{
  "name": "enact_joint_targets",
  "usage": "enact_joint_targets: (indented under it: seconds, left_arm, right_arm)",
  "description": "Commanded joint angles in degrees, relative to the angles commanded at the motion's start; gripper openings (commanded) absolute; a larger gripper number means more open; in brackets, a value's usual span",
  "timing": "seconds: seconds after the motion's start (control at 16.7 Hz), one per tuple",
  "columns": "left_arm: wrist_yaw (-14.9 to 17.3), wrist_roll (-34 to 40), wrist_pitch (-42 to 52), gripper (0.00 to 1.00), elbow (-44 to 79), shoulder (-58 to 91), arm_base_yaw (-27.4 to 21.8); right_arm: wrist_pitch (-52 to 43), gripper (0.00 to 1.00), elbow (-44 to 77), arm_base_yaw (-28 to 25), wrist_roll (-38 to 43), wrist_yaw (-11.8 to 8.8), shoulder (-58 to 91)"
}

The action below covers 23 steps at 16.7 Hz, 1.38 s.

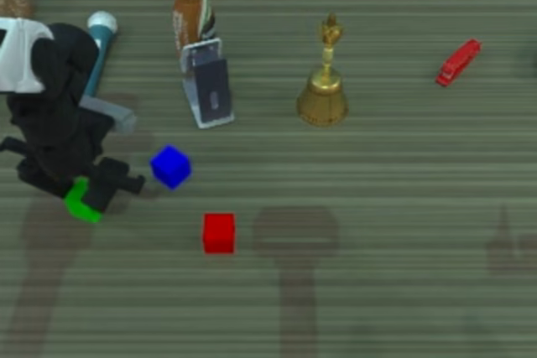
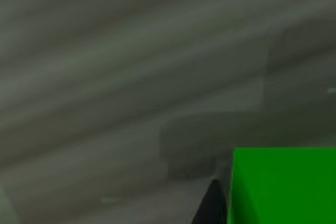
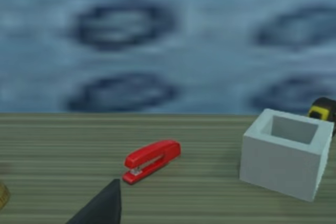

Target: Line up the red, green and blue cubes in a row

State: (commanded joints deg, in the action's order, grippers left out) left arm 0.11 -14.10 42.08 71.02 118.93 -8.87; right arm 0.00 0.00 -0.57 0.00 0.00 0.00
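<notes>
The green cube [image 1: 82, 208] sits at the table's left, half hidden under my left gripper [image 1: 86, 197], which is shut on it. In the left wrist view the green cube [image 2: 283, 187] fills a corner, with one dark finger [image 2: 212, 205] against its side. The blue cube [image 1: 170, 166] lies just right of that gripper, turned at an angle. The red cube [image 1: 219, 233] rests nearer the front, right of both. My right arm is outside the top view; its wrist view shows one dark fingertip [image 3: 105, 205] with nothing beside it.
A brass bell [image 1: 323, 81] stands at the back centre, with a red stapler [image 1: 458, 62] at the back right. A bottle [image 1: 190, 6], a grey stand [image 1: 208, 83] and a microphone [image 1: 101, 33] crowd the back left. A grey open box [image 3: 283, 153] appears beyond the stapler [image 3: 152, 160].
</notes>
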Motion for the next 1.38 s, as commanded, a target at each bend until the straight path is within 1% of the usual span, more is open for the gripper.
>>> enact_joint_targets:
  seconds: [0.06, 0.12, 0.66, 0.78, 1.08, 1.38]
  left_arm:
    - [0.0, 0.0, 0.0, 0.02, 0.0, 0.0, 0.0]
    - [0.0, 0.0, 0.0, 0.00, 0.0, 0.0, 0.0]
    - [0.3, 0.1, 0.8, 0.00, 0.6, -1.3, 0.0]
    - [0.3, 0.1, 3.0, 0.00, 2.0, -2.2, 0.1]
    - [0.2, 0.3, 13.7, 0.00, 7.6, -6.8, 1.0]
    - [0.2, 0.2, 14.9, 0.00, 8.2, -7.5, 0.8]
  right_arm:
    - [0.0, 1.00, 0.0, 0.0, 0.0, 0.0, 0.0]
    - [0.0, 1.00, 0.0, 0.0, 0.0, 0.0, 0.0]
    - [0.0, 1.00, 0.0, 0.0, 0.0, 0.0, 0.0]
    - [0.0, 1.00, 0.0, 0.0, 0.0, 0.0, 0.0]
    - [0.0, 1.00, 0.0, 0.0, 0.0, 0.0, 0.0]
    - [0.0, 1.00, 0.0, 0.0, 0.0, 0.0, 0.0]
